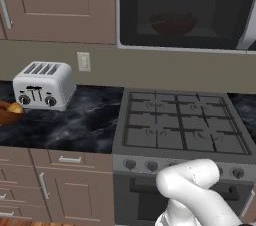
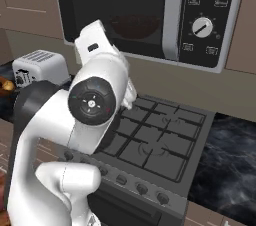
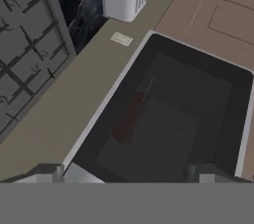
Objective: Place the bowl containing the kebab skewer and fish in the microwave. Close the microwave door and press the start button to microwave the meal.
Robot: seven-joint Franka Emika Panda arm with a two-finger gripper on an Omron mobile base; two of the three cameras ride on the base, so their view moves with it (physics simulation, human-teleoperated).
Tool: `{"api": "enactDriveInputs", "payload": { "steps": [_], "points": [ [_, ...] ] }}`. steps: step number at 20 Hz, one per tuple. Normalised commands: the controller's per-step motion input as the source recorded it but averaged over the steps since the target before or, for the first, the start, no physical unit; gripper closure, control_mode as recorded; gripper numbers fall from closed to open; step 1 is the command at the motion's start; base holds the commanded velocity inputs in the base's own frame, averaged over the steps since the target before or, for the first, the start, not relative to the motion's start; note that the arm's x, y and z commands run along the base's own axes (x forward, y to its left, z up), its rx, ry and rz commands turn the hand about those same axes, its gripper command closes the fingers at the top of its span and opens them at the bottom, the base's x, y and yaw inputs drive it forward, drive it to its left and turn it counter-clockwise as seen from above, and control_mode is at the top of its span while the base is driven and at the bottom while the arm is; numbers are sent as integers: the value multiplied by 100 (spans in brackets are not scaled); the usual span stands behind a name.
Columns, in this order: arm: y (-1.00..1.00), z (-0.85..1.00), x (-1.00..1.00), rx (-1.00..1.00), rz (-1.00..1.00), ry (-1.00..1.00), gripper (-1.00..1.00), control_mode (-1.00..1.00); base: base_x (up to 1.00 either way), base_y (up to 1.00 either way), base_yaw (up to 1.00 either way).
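The microwave (image 2: 150,0) hangs above the stove with its door (image 1: 180,5) shut flat and the grey bar handle (image 2: 172,15) beside the control panel (image 2: 207,15). Behind the dark glass the red bowl (image 1: 172,22) (image 2: 134,26) (image 3: 130,116) shows dimly. In the hand view a thin pale stick (image 3: 148,88), the kebab skewer, pokes from the bowl. The fish cannot be made out. My gripper (image 3: 130,172) is open, facing the door glass a short way off, with nothing between its fingertips (image 3: 57,172).
A silver toaster (image 1: 44,85) stands on the dark counter left of the gas stove (image 1: 182,122). A brown wooden bowl (image 1: 7,111) sits at the far left edge. The panel carries a dial (image 2: 202,27) and small buttons. My arm (image 2: 95,100) blocks the left half of the right base view.
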Motion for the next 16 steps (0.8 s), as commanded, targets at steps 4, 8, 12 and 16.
{"api": "enactDriveInputs", "payload": {
  "steps": [4,8,12,16],
  "points": [
    [-38,-1,-43,4,0,-6,-100,-100,0,0,0],
    [-29,-1,-16,3,0,-2,100,-100,0,0,0],
    [-36,0,-3,5,0,0,100,-100,0,0,0],
    [-42,0,0,6,0,0,100,-100,0,0,0]
  ]
}}
